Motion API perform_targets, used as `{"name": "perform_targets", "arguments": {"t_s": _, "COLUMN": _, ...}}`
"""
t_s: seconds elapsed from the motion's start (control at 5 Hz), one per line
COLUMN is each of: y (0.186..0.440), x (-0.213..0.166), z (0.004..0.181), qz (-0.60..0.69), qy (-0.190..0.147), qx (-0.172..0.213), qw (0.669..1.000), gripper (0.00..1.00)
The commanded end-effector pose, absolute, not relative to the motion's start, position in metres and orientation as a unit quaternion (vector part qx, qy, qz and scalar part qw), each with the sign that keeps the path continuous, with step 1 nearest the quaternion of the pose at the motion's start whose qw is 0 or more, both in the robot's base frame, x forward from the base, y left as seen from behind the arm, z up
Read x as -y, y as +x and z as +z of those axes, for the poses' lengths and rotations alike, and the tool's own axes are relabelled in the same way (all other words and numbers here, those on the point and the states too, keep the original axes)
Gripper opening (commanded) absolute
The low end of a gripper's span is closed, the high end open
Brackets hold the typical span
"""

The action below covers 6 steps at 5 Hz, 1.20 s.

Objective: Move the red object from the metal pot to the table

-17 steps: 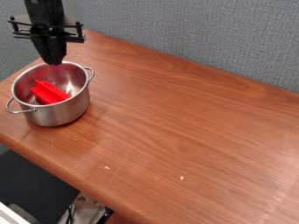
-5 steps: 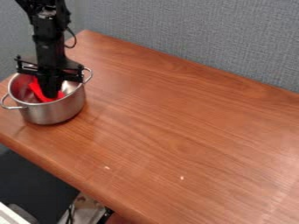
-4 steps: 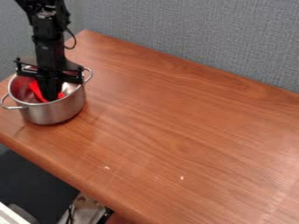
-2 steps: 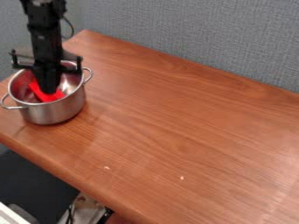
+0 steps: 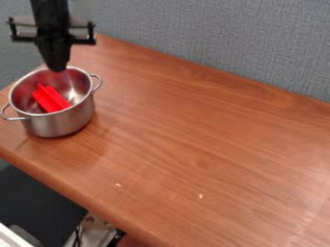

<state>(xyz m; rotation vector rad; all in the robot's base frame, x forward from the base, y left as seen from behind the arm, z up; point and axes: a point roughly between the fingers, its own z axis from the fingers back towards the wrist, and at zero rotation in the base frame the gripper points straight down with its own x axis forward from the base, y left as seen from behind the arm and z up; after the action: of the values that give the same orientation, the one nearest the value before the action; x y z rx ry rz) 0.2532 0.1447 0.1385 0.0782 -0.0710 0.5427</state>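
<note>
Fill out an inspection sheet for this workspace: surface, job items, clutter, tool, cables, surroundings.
Surface: reddish-brown wood-grain table with a rounded front edge; a few small pale specks near the front.
Job items: shiny round stainless-steel pot near the table's left end; the bright red narrow bar lies inside it, not held.
Clutter: nothing seen on the tabletop besides the pot.
Tool: black tool points down above the pot's rim, shut, with nothing in it.
Cables: nothing seen.
Surroundings: grey textured wall behind the table; dark floor area and an unclear pale object below the front edge.
</note>
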Motion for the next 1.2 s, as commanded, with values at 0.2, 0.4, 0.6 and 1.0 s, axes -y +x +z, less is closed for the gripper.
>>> {"name": "perform_targets", "arguments": {"t_s": 0.2, "y": 0.257, "x": -0.148, "z": 0.152, "qz": 0.274, "qy": 0.045, "qx": 0.060, "qw": 0.959, "gripper": 1.00}}
{"name": "perform_targets", "arguments": {"t_s": 0.4, "y": 0.255, "x": -0.156, "z": 0.141, "qz": 0.280, "qy": 0.055, "qx": 0.052, "qw": 0.957, "gripper": 1.00}}
{"name": "perform_targets", "arguments": {"t_s": 0.6, "y": 0.253, "x": -0.159, "z": 0.132, "qz": 0.285, "qy": 0.062, "qx": 0.042, "qw": 0.956, "gripper": 1.00}}
{"name": "perform_targets", "arguments": {"t_s": 1.0, "y": 0.247, "x": -0.164, "z": 0.109, "qz": 0.289, "qy": 0.075, "qx": 0.026, "qw": 0.954, "gripper": 1.00}}
